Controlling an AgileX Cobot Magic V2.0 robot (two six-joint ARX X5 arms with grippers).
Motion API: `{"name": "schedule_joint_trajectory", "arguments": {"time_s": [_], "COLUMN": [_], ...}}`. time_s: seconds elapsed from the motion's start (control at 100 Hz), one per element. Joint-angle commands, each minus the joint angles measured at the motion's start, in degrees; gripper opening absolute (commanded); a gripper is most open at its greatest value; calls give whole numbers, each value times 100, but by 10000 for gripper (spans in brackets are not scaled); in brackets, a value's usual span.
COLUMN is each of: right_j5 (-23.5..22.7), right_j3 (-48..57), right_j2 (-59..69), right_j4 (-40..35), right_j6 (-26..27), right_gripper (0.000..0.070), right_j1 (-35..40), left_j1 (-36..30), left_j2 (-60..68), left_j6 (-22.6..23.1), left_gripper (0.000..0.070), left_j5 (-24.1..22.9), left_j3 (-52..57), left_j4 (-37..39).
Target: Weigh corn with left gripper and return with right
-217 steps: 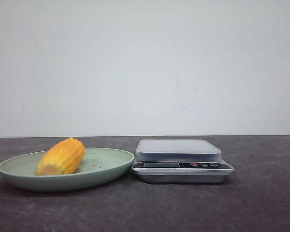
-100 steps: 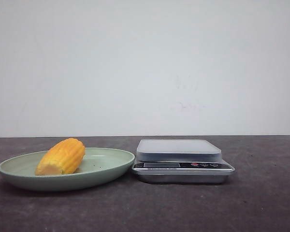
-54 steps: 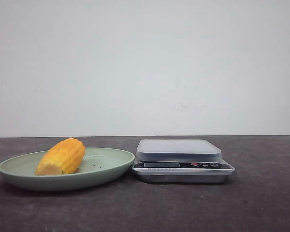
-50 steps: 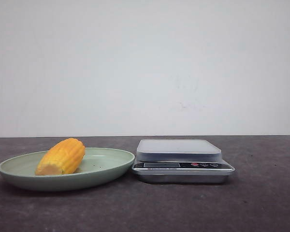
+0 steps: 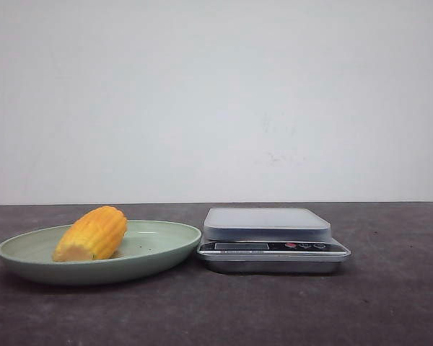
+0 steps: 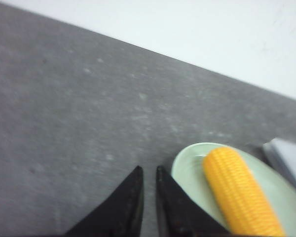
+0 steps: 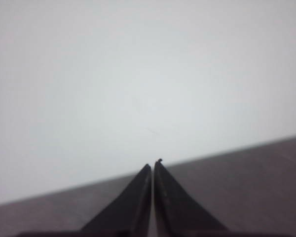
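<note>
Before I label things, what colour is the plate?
Pale green plate, clearest in the front view.

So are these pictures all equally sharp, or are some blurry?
Front view: sharp and evenly lit, with soft shadows under the plate and scale. Left wrist view: slightly soft, the corn smeared. Right wrist view: hazy, the right hand dark against a washed-out wall.

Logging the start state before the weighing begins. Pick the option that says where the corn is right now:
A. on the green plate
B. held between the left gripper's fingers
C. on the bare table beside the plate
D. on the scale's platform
A: the corn lies on the green plate left of the scale, whose platform is bare; the left gripper is nearly shut and holds nothing, beside the plate.
</note>
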Motion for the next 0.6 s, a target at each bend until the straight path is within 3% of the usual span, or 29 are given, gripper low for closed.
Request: {"name": "schedule_joint_trajectory", "arguments": {"time_s": [0.0,0.2,0.4,0.49,0.59], "right_j5": [-256,-562,-798,-1147,-1447], "right_j3": [-9,-9,11,297,1095], "right_j2": [-9,-9,-7,-7,-2], "right_j4": [393,1316,1805,1174,-632], "right_j6": [330,962,1733,1982,1537], "right_gripper": [2,2,2,1,1], "right_j1": [-13,-13,-13,-13,-13], "left_j1": [-9,-9,-9,-9,-9], "left_j2": [-4,-4,7,92,310], "left_j6": [-310,-492,-1012,-839,-334], "left_gripper": [0,1,3,6,7], "left_j5": [319,1174,1690,2227,2273], "left_j3": [74,254,750,1285,2100], "left_j4": [-57,-85,-435,-1003,-1867]}}
